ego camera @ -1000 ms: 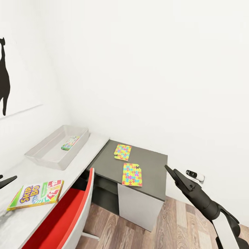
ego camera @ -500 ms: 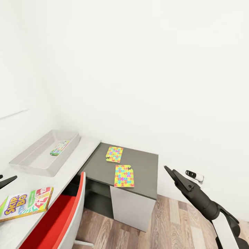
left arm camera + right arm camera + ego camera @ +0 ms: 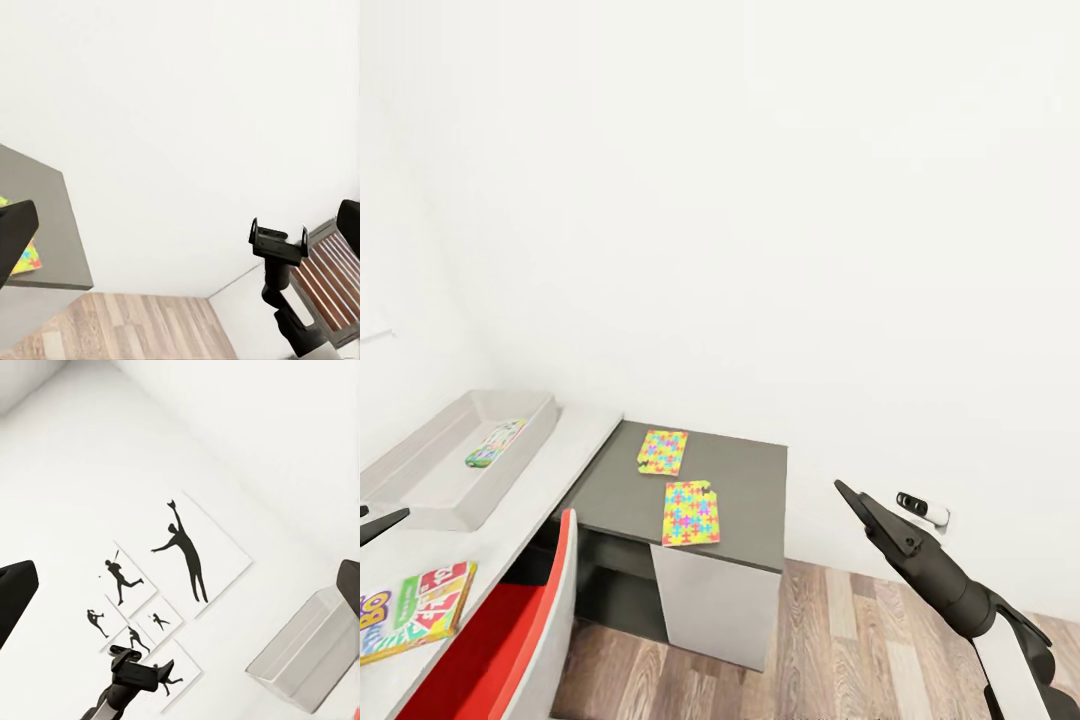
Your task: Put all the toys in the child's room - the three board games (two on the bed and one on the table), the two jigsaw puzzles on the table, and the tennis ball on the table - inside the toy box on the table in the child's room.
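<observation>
The pale grey toy box [image 3: 410, 500] stands on the table's light top [image 3: 550, 470], with a small greenish board game [image 3: 494, 443] lying inside it. The Skip-Bo board game [image 3: 415, 608] lies flat near the table's front edge. Two jigsaw puzzles [image 3: 662, 452] [image 3: 691, 513] rest on the dark grey wing [image 3: 750, 490]. My left gripper [image 3: 382, 521] hovers open above the table, between the toy box and the Skip-Bo box. Over the floor to the right of the wing, my right gripper [image 3: 852, 498] is open and empty. The tennis ball and the bed are out of view.
A red-and-white chair [image 3: 510, 625] is pushed in under the table at the front left. Wood-plank floor [image 3: 860, 640] lies to the right of the wing. A small white fitting [image 3: 923, 508] sits on my right arm. Baseball-player prints [image 3: 187, 559] hang above the toy box.
The camera has swung to the right, so the table, toy box and puzzles sit further left in the picture. Both arms keep their pose; nothing on the table moved.
</observation>
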